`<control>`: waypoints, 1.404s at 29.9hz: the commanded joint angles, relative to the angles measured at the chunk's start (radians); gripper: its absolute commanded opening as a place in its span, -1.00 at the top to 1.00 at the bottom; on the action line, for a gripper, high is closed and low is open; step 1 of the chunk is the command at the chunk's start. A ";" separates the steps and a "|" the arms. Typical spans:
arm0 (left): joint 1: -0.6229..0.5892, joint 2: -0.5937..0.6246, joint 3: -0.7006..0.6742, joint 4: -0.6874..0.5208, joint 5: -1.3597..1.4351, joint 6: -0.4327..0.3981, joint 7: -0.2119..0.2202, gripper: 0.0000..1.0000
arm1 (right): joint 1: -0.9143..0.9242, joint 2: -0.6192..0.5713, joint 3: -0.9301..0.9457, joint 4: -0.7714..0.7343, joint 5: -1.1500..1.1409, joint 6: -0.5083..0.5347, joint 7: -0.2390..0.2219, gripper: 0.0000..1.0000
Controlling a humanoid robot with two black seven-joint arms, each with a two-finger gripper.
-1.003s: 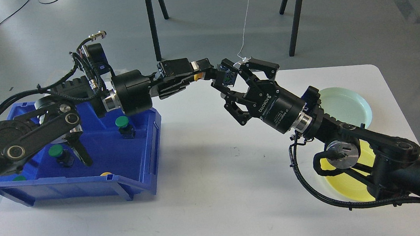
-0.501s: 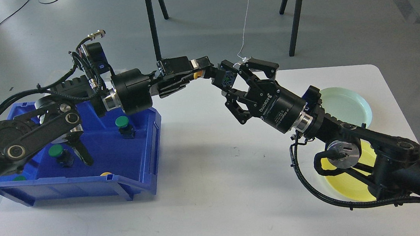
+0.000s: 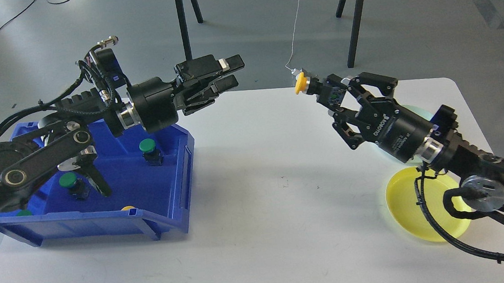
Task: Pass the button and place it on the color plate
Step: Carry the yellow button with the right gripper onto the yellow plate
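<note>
Right gripper (image 3: 329, 99) now clamped on the yellow-capped push button (image 3: 301, 83), yellow cap pointing away toward the left, dark body pinched between the fingertips, held in the air above the white table (image 3: 259, 214). Half a second ago still joined tip to tip with the left gripper (image 3: 227, 72) over the table's middle; now drawn well apart, so handover judged complete and only the placing left. Left gripper with jaws apart and nothing between them, pulled back above the far corner of the blue bin (image 3: 165, 200). Matching target judged to be the yellow plate (image 3: 406, 210), lying near the right arm's wrist and well apart from the button, so a swing back and down is called for. Pale green plate (image 3: 408, 109) almost wholly hidden behind the right gripper body, only slivers showing. Yellow plate's right part cut across by cable and arm. In the bin, two green-capped buttons (image 3: 147, 146) plain to see, a third green cap and a yellow cap (image 3: 126, 208) barely peeping over the near wall, more possibly hidden under the left arm. Exact hold on the button's body hard to make out, fingers and body both dark.
</note>
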 commanded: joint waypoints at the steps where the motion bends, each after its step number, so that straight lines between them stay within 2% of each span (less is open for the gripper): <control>1: 0.000 0.000 0.000 0.000 -0.002 0.000 0.000 -0.54 | -0.132 -0.266 0.002 0.136 -0.003 -0.077 0.015 0.99; 4: 0.000 0.000 0.000 0.000 -0.006 0.000 0.000 -0.55 | -0.250 -0.359 -0.001 0.141 -0.003 -0.166 0.020 0.99; 9: 0.001 0.000 0.002 -0.001 -0.006 -0.002 0.000 -0.56 | -0.364 -0.390 -0.007 0.119 -0.005 -0.341 0.020 0.99; 15: 0.003 -0.001 0.002 -0.001 -0.006 -0.002 0.000 -0.56 | -0.375 -0.367 -0.088 0.055 -0.029 -0.546 0.020 0.99; 18: 0.004 -0.001 0.000 -0.001 -0.008 -0.002 0.000 -0.57 | -0.366 -0.283 -0.135 0.000 -0.087 -0.626 0.020 0.99; 26: 0.006 -0.001 0.000 -0.001 -0.008 0.000 0.000 -0.57 | -0.358 -0.132 -0.146 -0.095 -0.158 -0.634 0.020 0.75; 37: 0.006 -0.001 0.000 -0.001 -0.012 0.000 0.000 -0.57 | -0.333 -0.060 -0.149 -0.102 -0.205 -0.625 0.020 0.29; 40: 0.008 -0.001 0.000 -0.001 -0.018 0.001 0.000 -0.58 | -0.336 -0.060 -0.149 -0.100 -0.207 -0.625 0.020 0.14; 42: 0.008 -0.007 0.000 0.002 -0.035 0.003 0.000 -0.59 | -0.336 -0.062 -0.152 -0.099 -0.207 -0.625 0.020 -0.03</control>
